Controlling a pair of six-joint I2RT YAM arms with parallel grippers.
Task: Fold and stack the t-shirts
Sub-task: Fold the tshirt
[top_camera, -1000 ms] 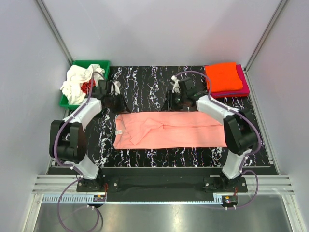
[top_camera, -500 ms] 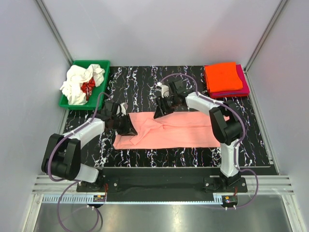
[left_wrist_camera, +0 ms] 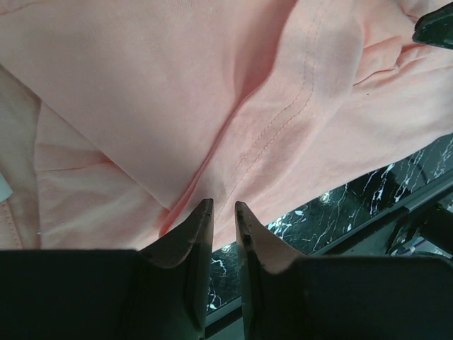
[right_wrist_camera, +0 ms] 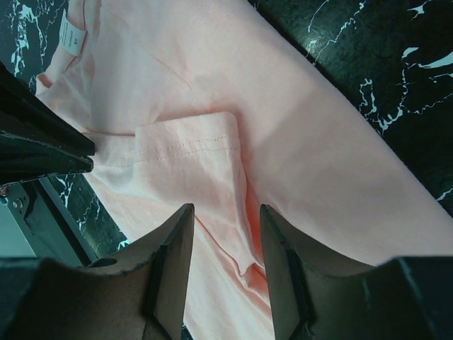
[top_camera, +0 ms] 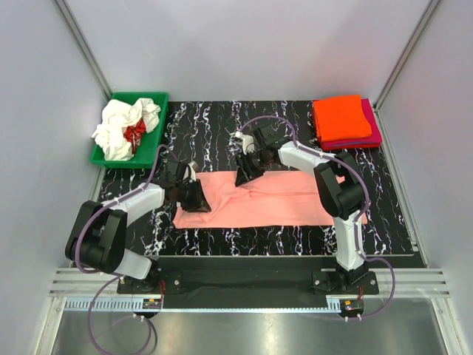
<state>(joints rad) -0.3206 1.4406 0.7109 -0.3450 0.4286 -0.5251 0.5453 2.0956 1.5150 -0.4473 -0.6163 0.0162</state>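
A salmon-pink t-shirt lies flat across the middle of the black marbled table, folded lengthwise into a long strip. My left gripper hangs low over its left end. Its jaws stand a narrow gap apart over the shirt's near hem, with bare table showing between them. My right gripper is over the shirt's far edge, open, its jaws straddling a fold beside the turned-in sleeve. A folded orange t-shirt lies on a magenta one at the back right.
A green bin at the back left holds crumpled white and red t-shirts. White walls with metal posts enclose the table on three sides. The arm bases stand at the near edge.
My left gripper came down from beside the bin to the shirt's left end. The right gripper came down, and a little left and nearer, to the sleeve fold.
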